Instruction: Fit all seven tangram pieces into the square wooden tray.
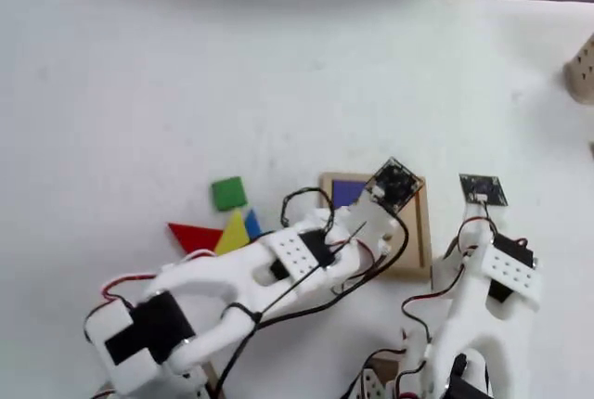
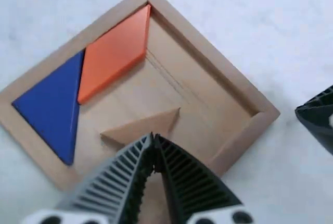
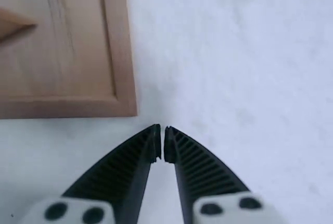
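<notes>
Currently, left tool (image 2: 154, 143) pinched closed over tray (image 2: 208, 50) — blue triangle (image 2: 49, 107), orange parallelogram (image 2: 114, 52) inside — right tool (image 3: 162, 133) closed beside it.

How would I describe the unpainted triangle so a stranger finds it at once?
Find the square wooden tray on the white table. Inside it lie a blue triangle, an orange parallelogram and, apart from both, the unpainted triangle. It alone is bare wood.

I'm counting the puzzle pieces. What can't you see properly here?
- High view: the left arm hides most of the tray.
- High view: the blue piece beside the yellow triangle is partly under that arm; shape unclear.
- Left wrist view: the left gripper covers the plain wooden triangle's near edge.
- Right wrist view: the picture's edge cuts the tray off.
</notes>
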You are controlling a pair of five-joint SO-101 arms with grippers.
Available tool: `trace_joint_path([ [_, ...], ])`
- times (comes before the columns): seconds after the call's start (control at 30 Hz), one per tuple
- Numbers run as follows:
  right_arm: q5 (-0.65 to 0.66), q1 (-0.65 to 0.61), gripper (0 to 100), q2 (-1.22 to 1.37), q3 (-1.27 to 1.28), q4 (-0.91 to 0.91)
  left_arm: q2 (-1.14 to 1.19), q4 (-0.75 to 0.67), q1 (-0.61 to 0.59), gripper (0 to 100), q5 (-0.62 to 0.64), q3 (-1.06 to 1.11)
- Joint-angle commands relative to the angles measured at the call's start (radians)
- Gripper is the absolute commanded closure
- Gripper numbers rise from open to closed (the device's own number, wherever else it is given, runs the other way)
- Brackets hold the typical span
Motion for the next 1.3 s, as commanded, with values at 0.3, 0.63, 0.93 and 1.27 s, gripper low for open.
trace_joint_path([
  [0.3,0.014,-0.016,98.1,-0.027,-0.003,-0.012,0.156,0.207,-0.002,98,0.170,-0.224],
  [0.63,0.015,-0.016,98.1,-0.027,0.003,-0.012,0.288,0.328,-0.021,98,0.170,-0.414],
  [0.93,0.017,-0.016,97.8,-0.027,0.005,-0.013,0.286,0.281,-0.085,98,0.170,-0.428],
  [1.27,0.017,-0.018,97.8,-0.027,0.006,-0.025,0.205,0.301,-0.067,98,0.163,-0.437],
])
